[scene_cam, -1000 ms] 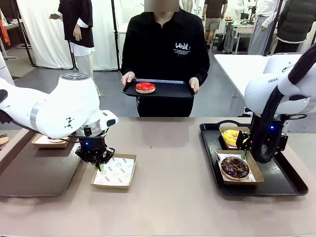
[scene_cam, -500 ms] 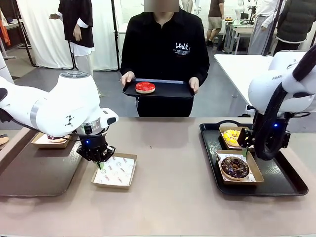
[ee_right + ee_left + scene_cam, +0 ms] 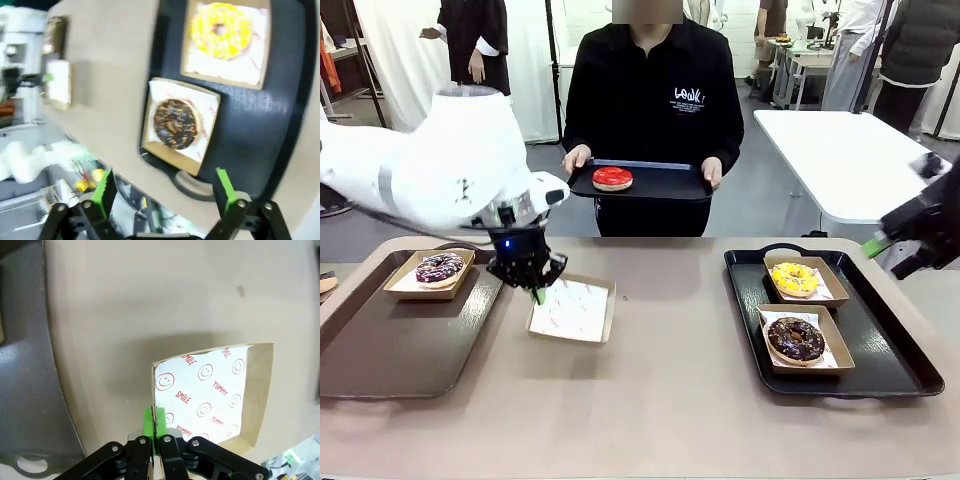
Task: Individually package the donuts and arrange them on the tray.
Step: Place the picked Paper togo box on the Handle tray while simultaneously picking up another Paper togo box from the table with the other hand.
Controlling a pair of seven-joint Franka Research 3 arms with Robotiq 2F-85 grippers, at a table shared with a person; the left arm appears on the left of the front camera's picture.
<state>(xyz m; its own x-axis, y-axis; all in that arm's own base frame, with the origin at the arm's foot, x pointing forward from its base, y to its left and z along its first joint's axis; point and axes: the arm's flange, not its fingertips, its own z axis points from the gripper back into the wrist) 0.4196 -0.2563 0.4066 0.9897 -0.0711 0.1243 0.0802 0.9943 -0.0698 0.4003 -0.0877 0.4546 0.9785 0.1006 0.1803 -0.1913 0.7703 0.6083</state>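
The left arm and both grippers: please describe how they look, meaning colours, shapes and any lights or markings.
The left arm has a bulky, rounded white shell with a grey band and small dark marks. A blue light glows at its black wrist. The left gripper is black with bright green pads, and silver screws show on its linkages. The right gripper matches: black jointed fingers tipped with green pads.

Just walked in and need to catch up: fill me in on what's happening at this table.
The left gripper is shut on the edge of an empty paper-lined box, holding it tilted above the table. The right gripper hangs open above the right tray, where the yellow donut and chocolate donut sit boxed. The person holds a tray with the red donut.
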